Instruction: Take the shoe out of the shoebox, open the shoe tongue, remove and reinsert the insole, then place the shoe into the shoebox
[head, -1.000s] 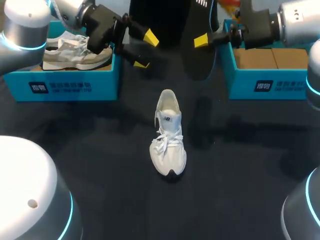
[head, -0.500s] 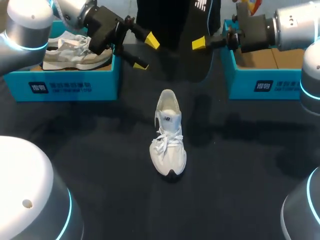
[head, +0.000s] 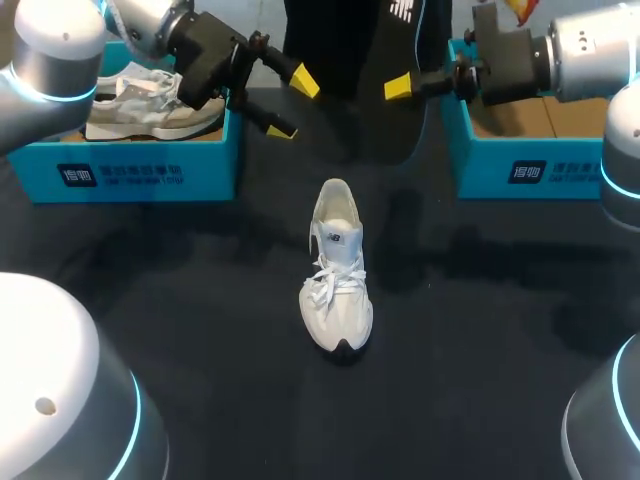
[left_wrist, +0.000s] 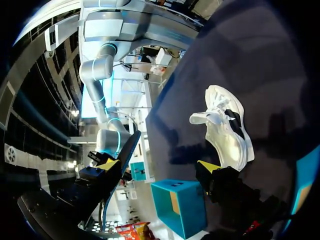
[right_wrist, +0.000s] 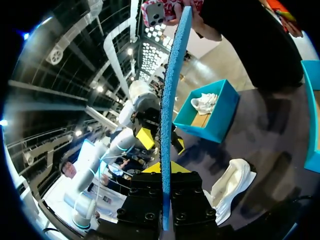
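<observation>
Dark worktop (head: 200, 340) with left box (head: 130, 172) at upper left of the frame and right box (head: 530, 172) at upper right. Left box occupied by a boxed shoe (head: 150, 105); right box showing bare cardboard floor.

White shoe (head: 337, 268) standing on its sole at centre frame, toe toward the lower edge, well apart from both boxes, touched by neither gripper. Insole (right_wrist: 170, 90) out of the shoe, clamped edge-on between the fingers of the right gripper (head: 403, 84) at upper middle, held by its side edge partway along and reaching both above and below the fingers. Left gripper (head: 290, 103) just left of it, fingers spread apart, holding nothing, well apart from the shoe.

Assessed stage: insole removed, reinsertion pending.

Risks noted:
- Insole gripped at one side edge only. Long free length likely to flex or swing on the way down, and so to miss the shoe mouth or fold at the heel.
- Shoe unrestrained. Likely to slide or tip under any push from the insole tip, with nothing pinning it.
- Laces lying across the tongue, mouth apparently narrow. Possible snagging of the insole under the tongue.
- Both grippers near each other at upper middle. Risk of finger contact when converging on one shoe.
</observation>
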